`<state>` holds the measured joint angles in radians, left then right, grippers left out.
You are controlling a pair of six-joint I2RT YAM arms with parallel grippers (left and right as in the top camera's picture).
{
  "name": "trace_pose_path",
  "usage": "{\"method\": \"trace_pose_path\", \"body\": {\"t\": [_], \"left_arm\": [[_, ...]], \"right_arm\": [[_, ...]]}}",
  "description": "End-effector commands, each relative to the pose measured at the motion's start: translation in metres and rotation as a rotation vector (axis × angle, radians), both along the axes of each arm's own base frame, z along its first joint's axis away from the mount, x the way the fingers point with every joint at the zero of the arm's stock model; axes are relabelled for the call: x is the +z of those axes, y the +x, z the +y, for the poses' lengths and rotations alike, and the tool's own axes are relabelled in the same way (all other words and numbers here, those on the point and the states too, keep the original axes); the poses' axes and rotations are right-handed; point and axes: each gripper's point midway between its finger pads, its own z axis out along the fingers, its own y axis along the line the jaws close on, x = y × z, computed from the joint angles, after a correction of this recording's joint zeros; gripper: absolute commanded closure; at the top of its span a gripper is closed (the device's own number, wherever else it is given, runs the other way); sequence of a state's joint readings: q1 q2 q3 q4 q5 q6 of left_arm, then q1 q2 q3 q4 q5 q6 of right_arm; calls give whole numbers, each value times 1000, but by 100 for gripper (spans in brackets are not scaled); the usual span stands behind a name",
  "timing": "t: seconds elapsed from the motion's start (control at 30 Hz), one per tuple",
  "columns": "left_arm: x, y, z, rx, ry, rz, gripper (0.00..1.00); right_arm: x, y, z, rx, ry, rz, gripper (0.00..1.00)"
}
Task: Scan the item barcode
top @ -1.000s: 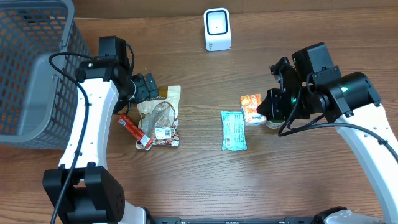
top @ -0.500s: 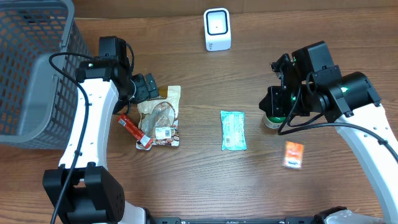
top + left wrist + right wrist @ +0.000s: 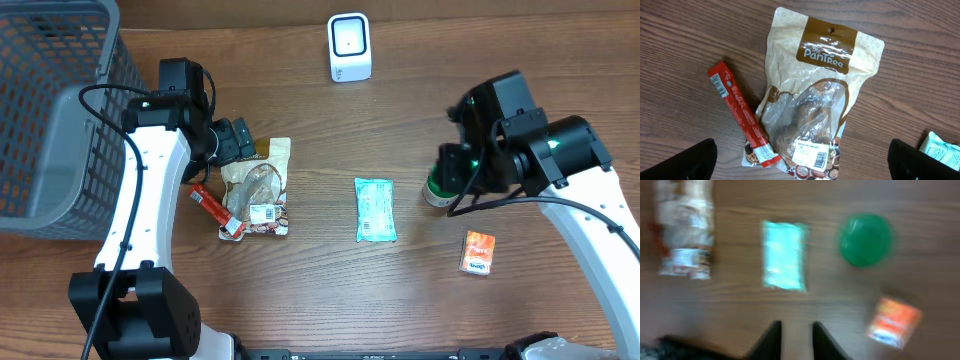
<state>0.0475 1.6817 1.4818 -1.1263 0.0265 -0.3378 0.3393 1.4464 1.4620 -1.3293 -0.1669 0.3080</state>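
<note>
Orange packet (image 3: 477, 252) has left the right jaws within the last second and now lies flat on the tabletop (image 3: 330, 300), near the green-lidded tub (image 3: 865, 240), well apart from the white scanner (image 3: 350, 47). Right jaws narrowly parted, empty; left jaws spread wide above the PanTree pouch (image 3: 815, 100). We judge the scan not done; regrasp needed

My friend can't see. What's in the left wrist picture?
A tan snack pouch lies flat on a wooden table. A red stick packet overlaps its lower left corner, and a teal packet peeks in at the lower right.
</note>
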Motion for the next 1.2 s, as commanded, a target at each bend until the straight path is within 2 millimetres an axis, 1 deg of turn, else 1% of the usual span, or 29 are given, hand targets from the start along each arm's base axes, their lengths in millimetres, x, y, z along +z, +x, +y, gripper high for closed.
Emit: {"method": "trace_pose_path", "body": {"t": [0.0, 0.07, 0.13, 0.2, 0.3, 0.4, 0.47, 0.6, 0.63, 0.67, 0.7, 0.77, 0.83, 0.93, 0.97, 1.07, 1.17], "left_arm": [[2, 1, -3, 5, -12, -6, 0], [2, 1, -3, 5, -12, -6, 0], [2, 1, -3, 5, -12, -7, 0], [2, 1, -3, 5, -12, -6, 0], [2, 1, -3, 5, -12, -6, 0], [2, 1, -3, 5, -12, -7, 0], [2, 1, -3, 5, -12, -7, 0], [2, 1, -3, 5, -12, -6, 0], [2, 1, -3, 5, -12, -6, 0], [2, 1, -2, 5, -12, -6, 0], [2, 1, -2, 5, -12, -6, 0], [2, 1, -3, 5, -12, -6, 0], [2, 1, -3, 5, -12, -6, 0], [2, 1, -3, 5, -12, -6, 0], [2, 1, -3, 5, -12, -6, 0], [2, 1, -3, 5, -12, -6, 0], [2, 1, -3, 5, -12, -6, 0]], "right_arm": [[-4, 0, -61, -254, -251, -17, 58], [-5, -9, -84, -343, -328, 18, 52], [-7, -18, -103, -427, -376, 54, 51], [-11, -22, -112, -465, -386, 82, 50], [-24, -26, -124, -500, -400, 119, 50], [-42, -30, -132, -524, -411, 153, 50], [-58, -34, -134, -530, -415, 174, 50], [-87, -43, -130, -518, -400, 220, 52], [-100, -49, -127, -512, -386, 246, 53], [-106, -51, -126, -510, -382, 256, 53], [-119, -56, -124, -505, -368, 275, 57], [-133, -61, -116, -497, -322, 297, 58], [-144, -61, -103, -486, -247, 309, 60], [-151, -59, -83, -429, -139, 318, 72], [-152, -58, -78, -403, -122, 313, 73], [-153, -57, -75, -376, -139, 297, 74], [-153, -58, -76, -343, -203, 269, 73]]}}
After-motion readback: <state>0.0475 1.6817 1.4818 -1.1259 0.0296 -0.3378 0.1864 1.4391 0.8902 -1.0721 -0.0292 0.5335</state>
